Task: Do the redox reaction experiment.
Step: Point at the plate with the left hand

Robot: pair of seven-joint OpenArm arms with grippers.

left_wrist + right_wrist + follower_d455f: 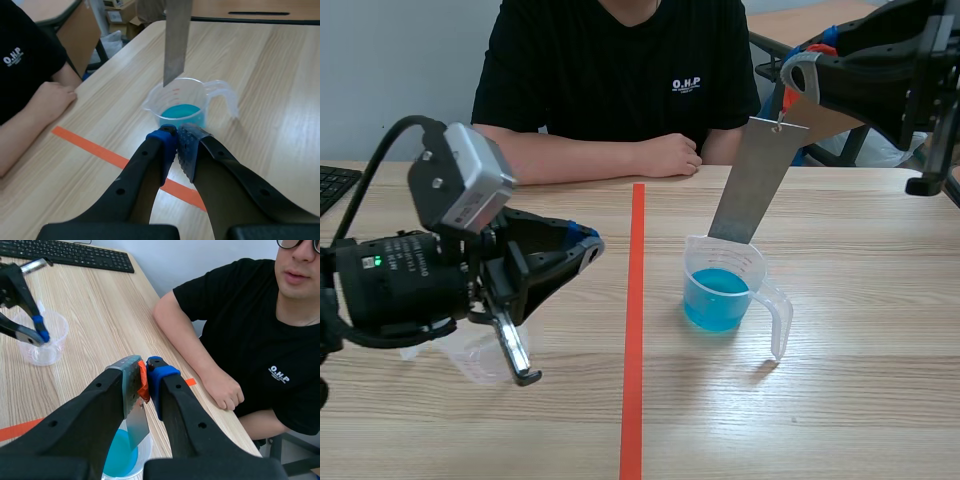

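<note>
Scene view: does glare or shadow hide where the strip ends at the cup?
Scene view: no glare; strip ends at the cup rim, soft shadow falls only on the table. Left wrist view: tip shows clear of the blue liquid. Right wrist view: right gripper covers the strip's top.

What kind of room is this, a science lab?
Probably an office-like robot lab: a wooden desk with a keyboard, a measuring cup of blue liquid, and the robot's right hand holding a metal strip.
</note>
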